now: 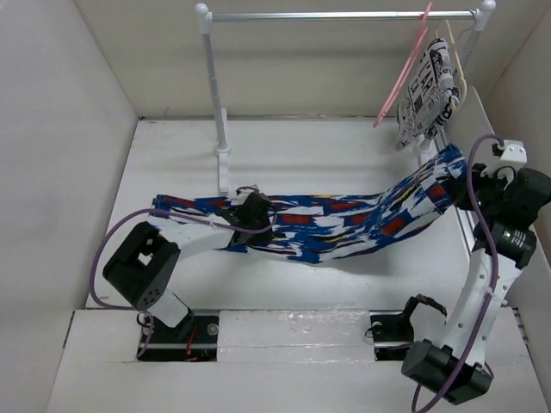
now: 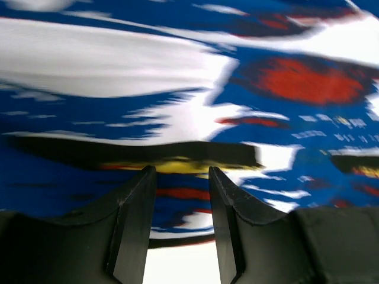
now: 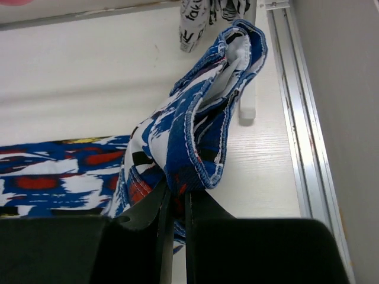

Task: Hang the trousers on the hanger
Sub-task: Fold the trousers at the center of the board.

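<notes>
The only writing is the black newspaper-like lettering on the white printed garment (image 1: 428,95) hanging far beyond the right gripper (image 3: 176,192). It is too small and creased to read.

The left wrist view is blurred. The left gripper (image 2: 180,171) has its two black fingers apart, and patterned cloth fills the view just past their tips. Whether the tips touch the cloth cannot be told. The right gripper's jaws are almost together, clamped on a bunched fold of the long bright blue cloth trousers (image 3: 195,130). The fold's stitched hem and white inner side stand up just above the fingers.

The trousers carry white, red, black and yellow brushstroke-like splashes. They stretch across the white table (image 1: 344,146) from the left gripper to the right one, and the end at the right gripper is lifted.

Beyond and above the right gripper, the thin pink plastic hanger (image 1: 399,82) hangs tilted from the metal rail (image 1: 336,15). It is apart from the trousers and beside the printed garment, which covers most of a cream-coloured hanger (image 1: 459,64).
</notes>
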You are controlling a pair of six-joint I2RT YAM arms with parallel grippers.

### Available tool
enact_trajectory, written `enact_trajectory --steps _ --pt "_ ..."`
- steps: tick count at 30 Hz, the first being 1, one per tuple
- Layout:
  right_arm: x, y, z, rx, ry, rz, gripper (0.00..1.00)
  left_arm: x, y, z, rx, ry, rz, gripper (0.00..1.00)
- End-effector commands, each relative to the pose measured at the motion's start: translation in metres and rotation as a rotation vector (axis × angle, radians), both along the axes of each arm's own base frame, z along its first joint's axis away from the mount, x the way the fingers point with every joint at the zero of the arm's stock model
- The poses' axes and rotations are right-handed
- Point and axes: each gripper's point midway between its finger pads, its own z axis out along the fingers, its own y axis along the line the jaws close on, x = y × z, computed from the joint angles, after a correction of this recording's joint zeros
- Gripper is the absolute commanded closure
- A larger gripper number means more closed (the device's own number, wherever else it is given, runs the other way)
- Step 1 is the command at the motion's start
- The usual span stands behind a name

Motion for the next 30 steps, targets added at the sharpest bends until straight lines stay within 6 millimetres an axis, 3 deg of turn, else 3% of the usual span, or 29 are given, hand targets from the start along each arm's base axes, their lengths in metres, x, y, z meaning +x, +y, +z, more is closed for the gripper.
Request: enact_trajectory --steps 1,2,3,4,5,6,7,8,11,15,17,19,20,21,22,23,24,25,26,27,28,29,30 --pt "-0.014 0.004 0.031 -0.068 0.009 -0.018 1.0 -0.022 -0.061 0.008 -0.06 0.029 -0.113 0.64" --pt "-0.016 0.002 0.044 -0.088 -0.002 -0.028 1.0 -0.03 -0.074 -0.002 -0.042 0.055 -0.141 0.64" --pt "-0.019 0.005 0.055 -0.105 -0.007 -0.027 1.0 -0.04 -0.104 0.007 -0.07 0.047 -0.195 0.64" --pt "-0.023 0.009 0.088 -0.146 -0.073 -0.026 1.0 -0.049 -0.119 0.007 -0.077 0.066 -0.231 0.64" --pt "-0.023 0.013 0.103 -0.158 -0.1 -0.014 1.0 -0.057 -0.129 -0.006 -0.053 0.096 -0.256 0.64" --pt "-0.024 0.023 0.118 -0.169 -0.136 0.021 1.0 -0.059 -0.148 0.002 -0.072 0.085 -0.281 0.65" --pt "-0.028 0.032 0.141 -0.184 -0.191 0.04 1.0 -0.073 -0.161 0.001 -0.067 0.09 -0.321 0.65" --pt "-0.03 0.038 0.151 -0.188 -0.213 0.057 1.0 -0.078 -0.167 -0.008 -0.049 0.105 -0.335 0.65" --pt "-0.036 0.051 0.175 -0.206 -0.269 0.094 1.0 -0.087 -0.186 -0.007 -0.059 0.109 -0.371 0.65" --pt "-0.033 0.07 0.189 -0.207 -0.299 0.185 1.0 -0.083 -0.193 0.002 -0.068 0.097 -0.375 0.65" --pt "-0.029 0.09 0.191 -0.176 -0.312 0.268 1.0 -0.068 -0.179 0.015 -0.019 0.047 -0.344 0.65" --pt "-0.022 0.105 0.193 -0.143 -0.329 0.312 1.0 -0.05 -0.161 0.046 -0.024 -0.024 -0.31 0.63" --pt "-0.023 0.127 0.194 -0.123 -0.341 0.386 1.0 -0.04 -0.149 0.06 -0.028 -0.052 -0.285 0.62" --pt "-0.019 0.131 0.195 -0.118 -0.351 0.38 1.0 -0.02 -0.123 0.066 -0.013 -0.073 -0.231 0.6" --pt "-0.018 0.139 0.195 -0.1 -0.351 0.398 1.0 -0.009 -0.106 0.101 -0.059 -0.135 -0.197 0.6" --pt "-0.014 0.148 0.193 -0.088 -0.345 0.416 1.0 0.001 -0.088 0.113 -0.069 -0.158 -0.16 0.59" --pt "-0.014 0.166 0.195 -0.076 -0.357 0.46 1.0 0.022 -0.051 0.12 -0.06 -0.179 -0.084 0.58" --pt "-0.005 0.182 0.187 -0.067 -0.331 0.454 1.0 0.036 -0.008 0.16 -0.123 -0.263 0.001 0.57" --pt "-0.012 0.198 0.187 -0.057 -0.333 0.514 1.0 0.034 -0.005 0.153 -0.112 -0.249 0.001 0.57" --pt "-0.012 0.209 0.185 -0.053 -0.332 0.532 1.0 0.051 0.032 0.162 -0.122 -0.272 0.079 0.56" --pt "-0.013 0.224 0.183 -0.048 -0.33 0.563 1.0 0.052 0.054 0.181 -0.149 -0.323 0.112 0.56" --pt "0.0 0.229 0.178 -0.067 -0.315 0.513 1.0 0.054 0.073 0.18 -0.147 -0.327 0.147 0.55" --pt "-0.009 0.256 0.175 -0.061 -0.308 0.58 1.0 0.061 0.104 0.181 -0.146 -0.332 0.205 0.53"
